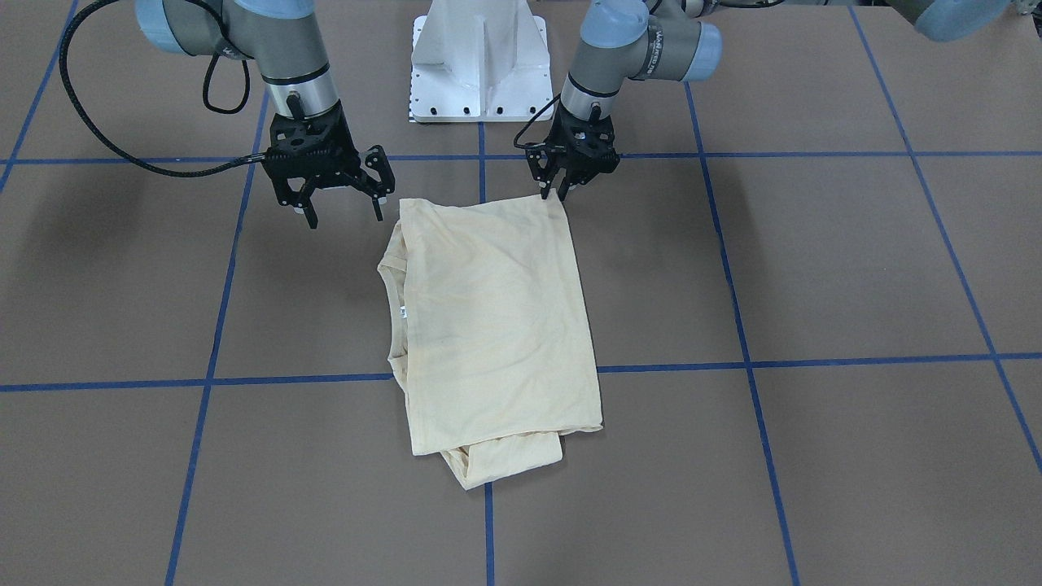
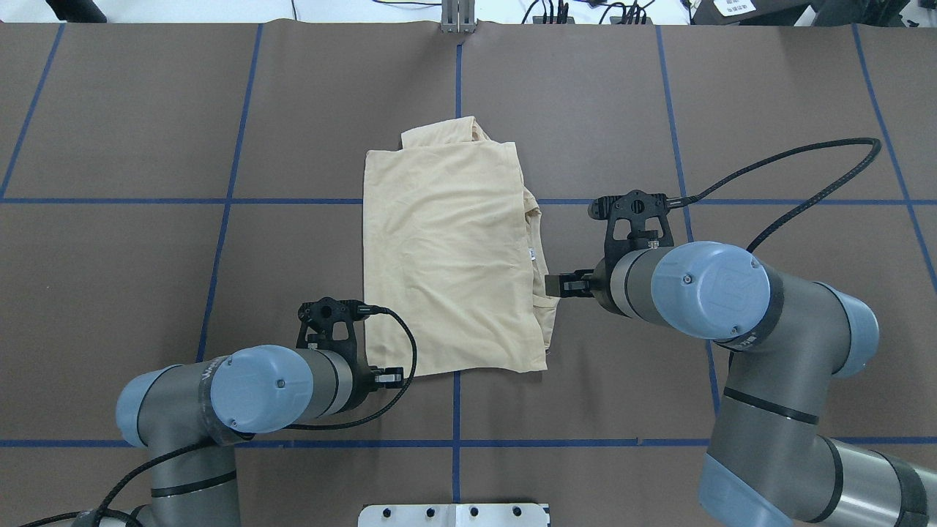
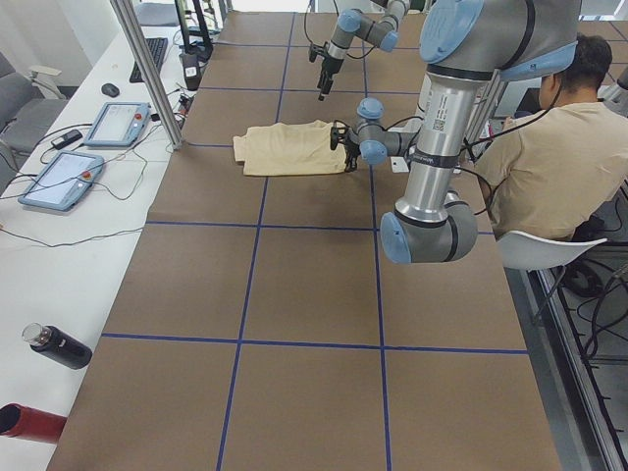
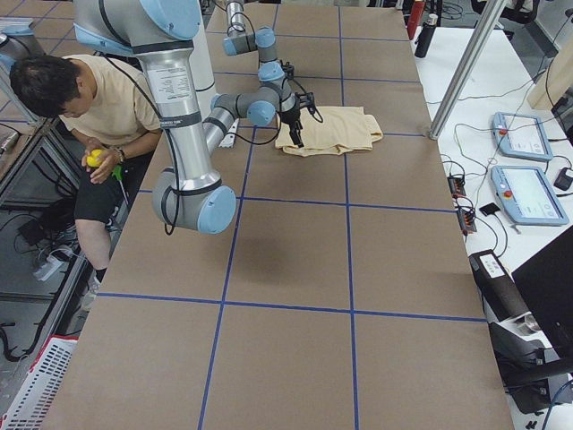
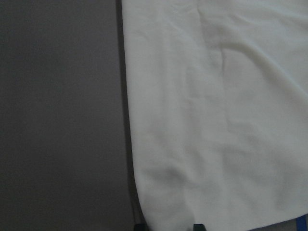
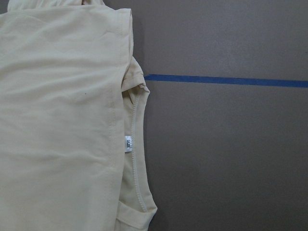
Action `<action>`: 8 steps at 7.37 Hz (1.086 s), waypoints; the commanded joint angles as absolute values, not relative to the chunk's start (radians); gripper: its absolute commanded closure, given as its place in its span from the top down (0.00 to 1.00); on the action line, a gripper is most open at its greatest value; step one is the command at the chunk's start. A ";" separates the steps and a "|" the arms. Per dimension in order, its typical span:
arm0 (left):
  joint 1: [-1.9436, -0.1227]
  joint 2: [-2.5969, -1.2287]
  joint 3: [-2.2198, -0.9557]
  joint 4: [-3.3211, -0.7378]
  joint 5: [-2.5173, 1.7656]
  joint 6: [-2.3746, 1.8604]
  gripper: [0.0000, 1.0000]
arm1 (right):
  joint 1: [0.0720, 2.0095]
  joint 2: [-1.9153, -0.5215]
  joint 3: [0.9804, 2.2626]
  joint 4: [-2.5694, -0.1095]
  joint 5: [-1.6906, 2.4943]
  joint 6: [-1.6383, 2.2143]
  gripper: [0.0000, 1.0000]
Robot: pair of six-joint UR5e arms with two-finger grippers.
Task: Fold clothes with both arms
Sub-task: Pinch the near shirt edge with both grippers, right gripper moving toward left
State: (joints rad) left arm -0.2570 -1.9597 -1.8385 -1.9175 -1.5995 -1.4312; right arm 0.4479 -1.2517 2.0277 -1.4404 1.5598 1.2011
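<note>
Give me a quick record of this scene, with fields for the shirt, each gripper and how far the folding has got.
shirt: cream shirt flat on the table, folded into a rough rectangle, no print showing
neck label: neck label visible at the collar, on the robot's right side
loose part: sleeve sticks out at the end far from the robot
left gripper: left gripper down at the shirt's near corner; grip cannot be told
right gripper: right gripper open, beside the collar edge, holding nothing
folding: partly done; another fold probably comes next
</note>
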 commanded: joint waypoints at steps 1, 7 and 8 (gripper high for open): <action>-0.256 -1.956 -1.838 -1.917 -1.598 -1.431 0.00 | 0.445 -1.252 2.026 -1.440 1.560 1.201 1.00; -0.256 -1.956 -1.853 -1.919 -1.598 -1.433 0.00 | 0.209 -1.210 1.941 -1.439 1.286 1.653 0.92; -0.256 -1.956 -1.853 -1.919 -1.598 -1.433 0.00 | 0.209 -1.169 1.889 -1.445 1.270 1.649 0.85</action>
